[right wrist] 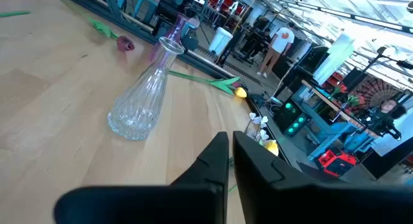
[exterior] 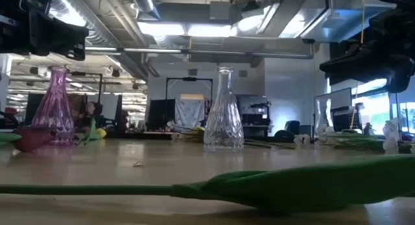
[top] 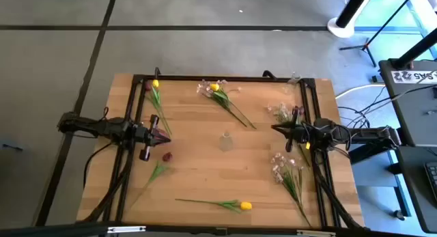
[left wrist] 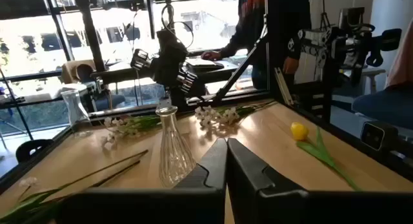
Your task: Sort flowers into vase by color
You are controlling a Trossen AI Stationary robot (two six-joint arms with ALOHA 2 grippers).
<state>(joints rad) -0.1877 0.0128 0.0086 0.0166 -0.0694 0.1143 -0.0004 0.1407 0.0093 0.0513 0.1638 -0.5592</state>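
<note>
High view: ribbed clear glass vase point(top: 225, 141) stands mid-table on pale wood planks point(top: 205, 175); left gripper point(top: 162, 136) and right gripper point(top: 276, 128) hover pinched closed, holding nothing.

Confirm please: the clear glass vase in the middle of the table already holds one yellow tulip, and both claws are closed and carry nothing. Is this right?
Not quite. The clear glass vase is empty; the left wrist view shows nothing in it. The yellow tulips lie on the table, for example one near the front edge. The rest stands: the left claw and the right claw are closed and carry nothing.
</note>
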